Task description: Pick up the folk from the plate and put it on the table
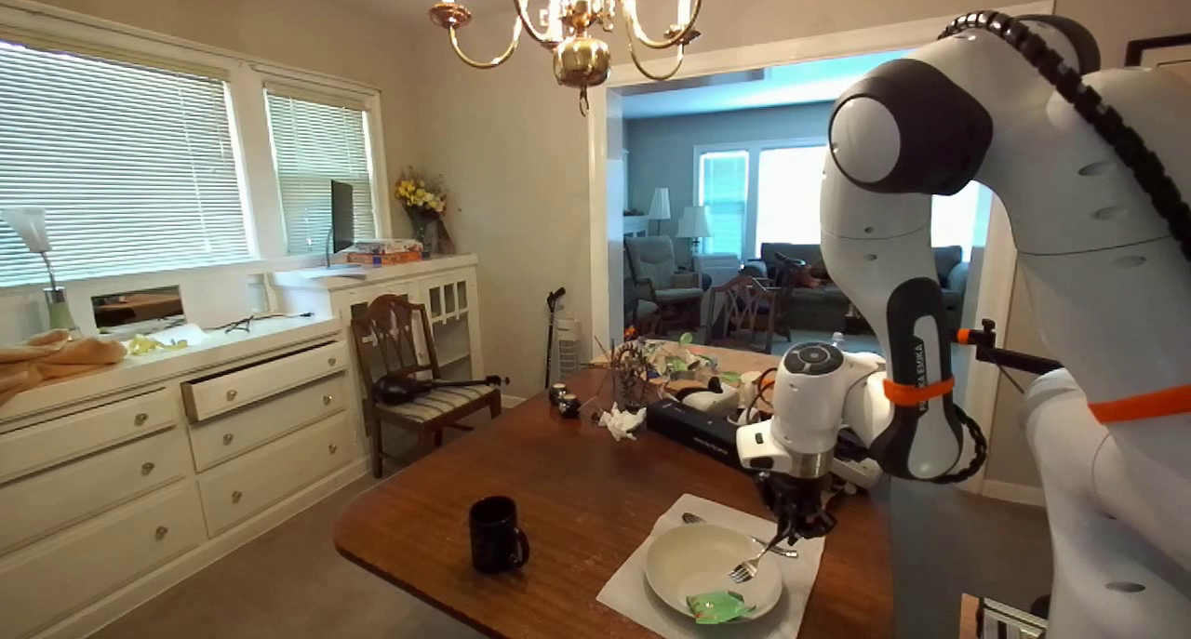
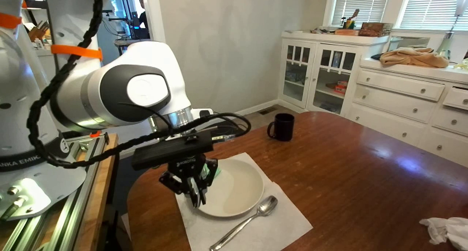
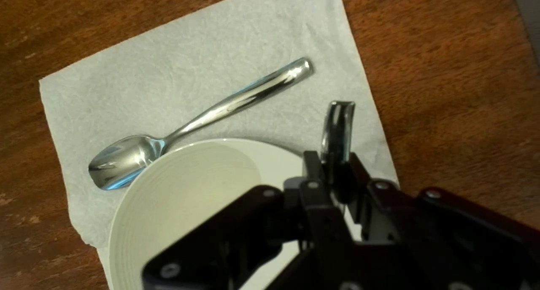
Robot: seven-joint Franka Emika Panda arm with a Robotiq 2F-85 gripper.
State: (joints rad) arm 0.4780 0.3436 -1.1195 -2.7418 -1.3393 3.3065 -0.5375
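Note:
The silvery fork (image 1: 744,571) is tilted, tines down over the inside of the white plate (image 1: 654,569); I cannot tell whether they touch it. My gripper (image 1: 791,533) is at the plate's rim, its fingers closed around the fork's handle. In the wrist view the handle (image 3: 338,127) sticks out between the fingertips (image 3: 333,161), and the tines are hidden. In an exterior view the fingertips (image 2: 197,203) point down beside the plate (image 2: 243,192). A green folded piece (image 1: 718,607) lies on the plate. The dark-brown table (image 1: 558,476) is under everything.
A white paper mat (image 3: 190,66) lies under the plate. A silver spoon (image 3: 236,102) lies on it beside the plate, also seen in an exterior view (image 2: 245,221). A black mug (image 1: 495,534) stands on the table. A black box (image 1: 693,430) and clutter lie further back.

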